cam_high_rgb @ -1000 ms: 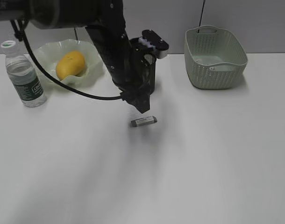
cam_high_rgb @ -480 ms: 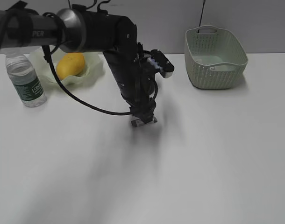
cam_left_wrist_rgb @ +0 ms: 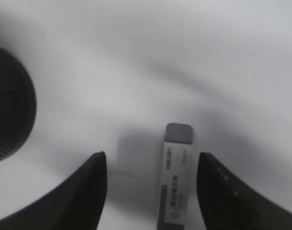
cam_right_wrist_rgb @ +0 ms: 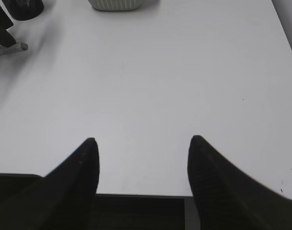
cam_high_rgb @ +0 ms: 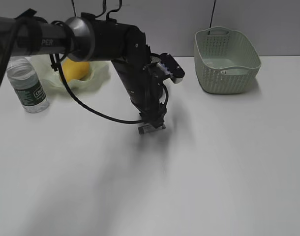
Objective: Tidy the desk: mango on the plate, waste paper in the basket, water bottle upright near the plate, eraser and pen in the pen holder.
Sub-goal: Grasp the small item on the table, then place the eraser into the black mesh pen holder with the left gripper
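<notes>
Left gripper (cam_left_wrist_rgb: 151, 191) has descended onto the eraser (cam_left_wrist_rgb: 177, 177) at frame centre of the tabletop (cam_high_rgb: 228, 162); a second ago it hung above. Jaws stand released, straddling the eraser, not yet clenched. Judgement: grasp is imminent, the pen holder (cam_left_wrist_rgb: 9, 103) next. Right gripper (cam_right_wrist_rgb: 142, 167) idles released, lower right.

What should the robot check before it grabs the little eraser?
1. Left end effector open: ok, its fingers stand apart.
2. Eraser between the fingers: ok, though it sits nearer one finger than the other.
3. Fingers touching the eraser: cannot tell, but a gap shows on both sides in the wrist view.
4. Pen holder close by: ok, it stands beside the arm.
5. Right end effector out of the way: ok, open over bare desk.
</notes>
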